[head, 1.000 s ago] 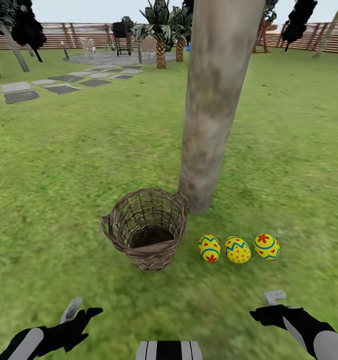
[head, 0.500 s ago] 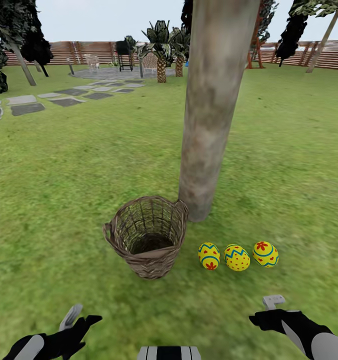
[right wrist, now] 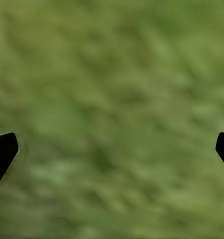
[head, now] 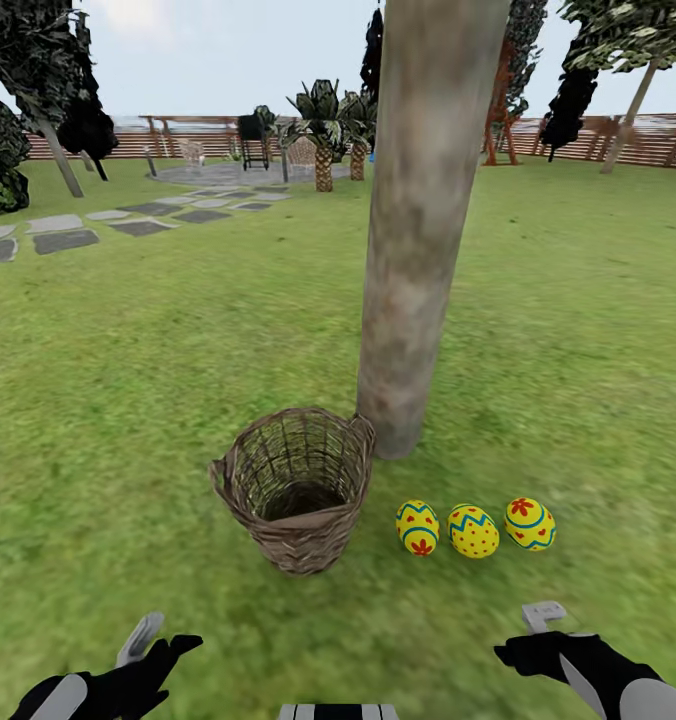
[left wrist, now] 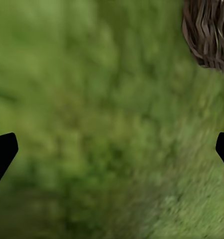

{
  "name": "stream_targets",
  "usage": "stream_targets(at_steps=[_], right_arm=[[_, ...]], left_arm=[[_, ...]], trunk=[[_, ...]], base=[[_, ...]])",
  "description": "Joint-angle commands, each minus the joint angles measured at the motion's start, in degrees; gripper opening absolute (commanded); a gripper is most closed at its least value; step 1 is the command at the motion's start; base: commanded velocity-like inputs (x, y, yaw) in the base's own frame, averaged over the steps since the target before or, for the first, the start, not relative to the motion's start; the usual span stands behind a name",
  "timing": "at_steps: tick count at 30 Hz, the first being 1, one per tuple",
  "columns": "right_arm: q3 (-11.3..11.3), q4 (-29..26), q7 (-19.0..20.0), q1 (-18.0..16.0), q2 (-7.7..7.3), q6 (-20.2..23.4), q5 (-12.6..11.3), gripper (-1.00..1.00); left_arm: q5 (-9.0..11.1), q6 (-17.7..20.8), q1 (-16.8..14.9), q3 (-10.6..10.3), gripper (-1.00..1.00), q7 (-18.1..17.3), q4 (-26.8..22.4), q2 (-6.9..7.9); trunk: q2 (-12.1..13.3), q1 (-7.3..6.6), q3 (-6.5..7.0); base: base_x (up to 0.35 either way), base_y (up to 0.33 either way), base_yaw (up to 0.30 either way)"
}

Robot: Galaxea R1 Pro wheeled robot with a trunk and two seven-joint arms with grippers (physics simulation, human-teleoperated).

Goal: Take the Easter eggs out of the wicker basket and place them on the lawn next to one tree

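The left gripper [left wrist: 112, 152] is spread wide and empty above the lawn [head: 128, 400]; its two dark fingertips [left wrist: 2, 152] sit at opposite edges of the left wrist view, with grass between them. In the head view it hangs low, nearer the robot than the wicker basket [head: 296, 485]. The right gripper [right wrist: 112, 152] is likewise spread and empty over bare grass, well apart from the Easter eggs [head: 473, 528]. The basket stands upright on the lawn, its interior dark with no egg visible inside, its rim beside the base of the tree [head: 418, 250]. The three eggs lie in a row on the grass just right of the basket, near the trunk's foot.
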Motion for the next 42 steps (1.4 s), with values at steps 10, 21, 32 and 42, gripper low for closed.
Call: stream_targets(at_steps=[10,21,32,42], right_arm=[[0.37,1.0,-0.01,0.05,0.35,0.25,-0.76,1.0],[0.42,3.05,-0.01,0.34,0.55,-3.78,-0.77,1.0],[0.37,3.42,-0.01,0.35,0.24,-8.01,-0.85,1.0],[0.37,7.27,-0.33,2.08,0.13,-10.98,-0.72,1.0]], left_arm=[[0.16,-3.97,-0.03,-0.08,1.0,-0.04,4.34,-0.01],[0.16,-7.85,-0.07,-0.03,1.0,0.0,7.42,-0.13],[0.16,-7.93,-0.1,-0.04,1.0,0.08,7.48,-0.59],[0.28,-10.09,-0.07,-8.27,1.0,0.13,7.78,-1.55]], trunk=[[0.13,-0.27,2.18],[4.54,-2.69,4.15],[8.95,-5.1,6.13],[12.96,-7.3,7.92]], base=[[0.0,0.0,0.0],[0.0,0.0,0.0],[0.0,0.0,0.0],[0.0,0.0,0.0]])
